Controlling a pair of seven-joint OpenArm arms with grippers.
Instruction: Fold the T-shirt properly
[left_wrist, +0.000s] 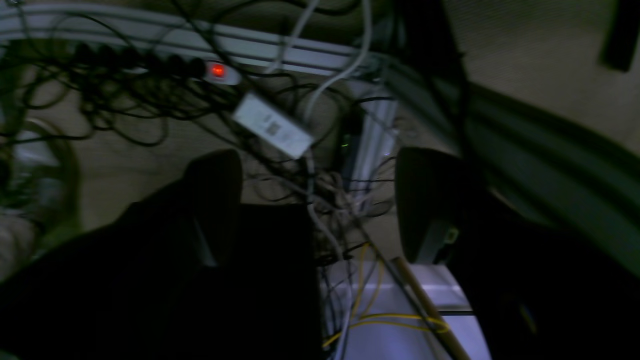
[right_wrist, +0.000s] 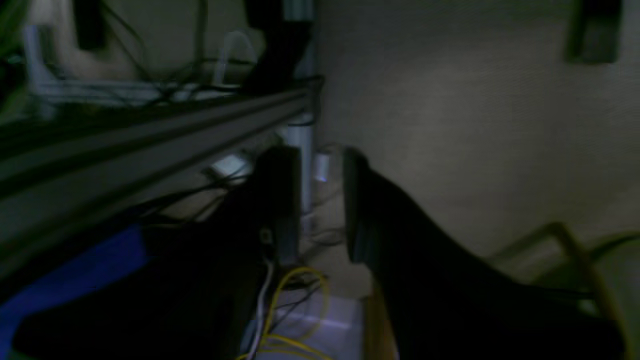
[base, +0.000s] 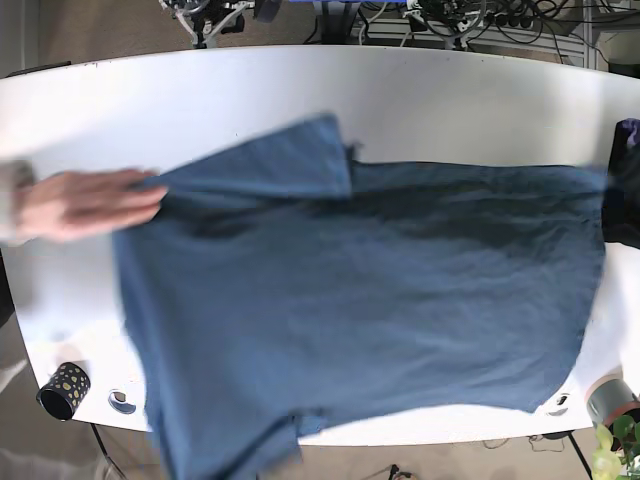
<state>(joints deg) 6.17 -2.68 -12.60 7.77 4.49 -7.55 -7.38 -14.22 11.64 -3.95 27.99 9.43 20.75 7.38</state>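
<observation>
Left gripper (left_wrist: 320, 200), dark and blurred, is filling the near field of the left wrist view, fingers (left_wrist: 215, 195) standing wide apart with nothing between them; beyond the fingertips a tangle of black cables (left_wrist: 125, 95), a white power adapter (left_wrist: 272, 126) and a power strip with a red light (left_wrist: 218, 70) are lying on the floor. Right gripper (right_wrist: 320, 200) is also looking down past a grey aluminium frame rail (right_wrist: 150, 135) at carpet, fingers (right_wrist: 280, 200) apart with a narrower gap, holding nothing; yellow wires (right_wrist: 295, 310) are trailing below the fingers. Neither gripper is showing in the base view, so both are sitting well away from the cloth. The blue cotton T-shirt (base: 370, 310) is lying spread across the white table (base: 400, 90), hem toward the base view's right, one sleeve (base: 290, 160) pointing up, bottom sleeve hanging over the near table edge. A human hand (base: 85, 203) is touching the collar end of the shirt on the base view's left, blurred. Cloth is looking light, limp and wrinkle-prone, likely sliding easily on the smooth top; best taken by pinching a shoulder seam and hem corner, both layers together. Open table is showing above the shirt; a black spotted cup (base: 63, 389) and a tape roll (base: 611, 398) are crowding the near corners.
</observation>
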